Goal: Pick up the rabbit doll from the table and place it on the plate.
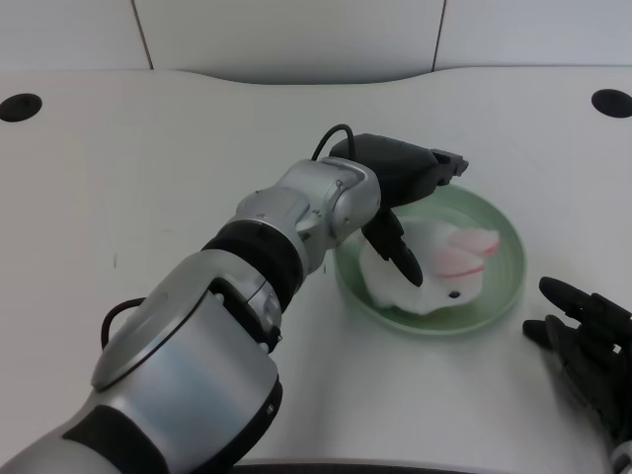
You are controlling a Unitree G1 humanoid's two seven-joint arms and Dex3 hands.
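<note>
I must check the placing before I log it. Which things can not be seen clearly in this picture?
- Head view: the left hand covers part of the rabbit doll's left side, so whether it grips the doll cannot be told.
- The left hand and forearm hide the plate's left rim.
- The right hand is cut off by the picture's edge.

White table (148, 148), green plate (504, 286)

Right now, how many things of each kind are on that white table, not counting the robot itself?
Soft white rabbit doll with pink ears: 1
Round pale green plate: 1
Total: 2
The doll lies on the plate, with the left robot hand over it; whether that hand grips the doll cannot be told.
</note>
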